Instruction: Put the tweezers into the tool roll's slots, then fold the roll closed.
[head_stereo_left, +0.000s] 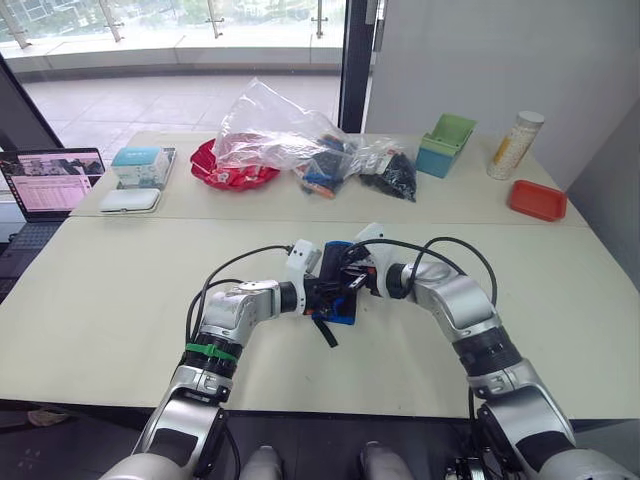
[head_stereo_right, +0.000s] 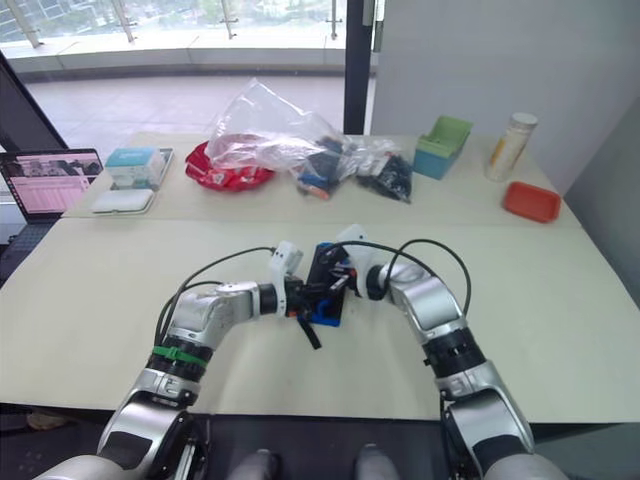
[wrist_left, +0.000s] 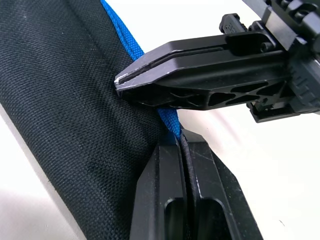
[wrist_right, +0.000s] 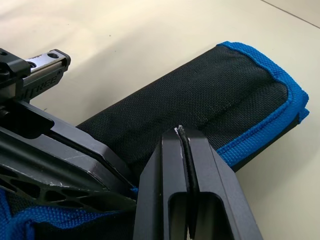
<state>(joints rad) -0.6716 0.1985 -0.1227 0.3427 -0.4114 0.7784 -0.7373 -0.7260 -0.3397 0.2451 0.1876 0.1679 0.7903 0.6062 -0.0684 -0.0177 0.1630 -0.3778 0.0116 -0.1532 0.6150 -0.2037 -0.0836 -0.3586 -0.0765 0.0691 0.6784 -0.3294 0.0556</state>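
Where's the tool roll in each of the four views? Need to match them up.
Left eye view: tool roll at table centre, between both grippers.
Right eye view: the same spot, tool roll between the grippers.
Left wrist view: black fabric with blue edge, left gripper shut on that edge.
Right wrist view: folded roll ahead of the shut right gripper.
Shared landmark: the blue border.

Black woven fabric with bright blue edging on the tool roll (wrist_right: 210, 100); black fingers (wrist_left: 175, 195) on the left gripper (wrist_left: 182, 142), same black on the right gripper (wrist_right: 182, 131). Pale cream table (head_stereo_left: 110, 300). Farther back, red bowl (head_stereo_left: 232, 174), clear plastic bag (head_stereo_left: 270, 125), green and teal bins (head_stereo_left: 446, 144), orange tray (head_stereo_left: 537, 199)
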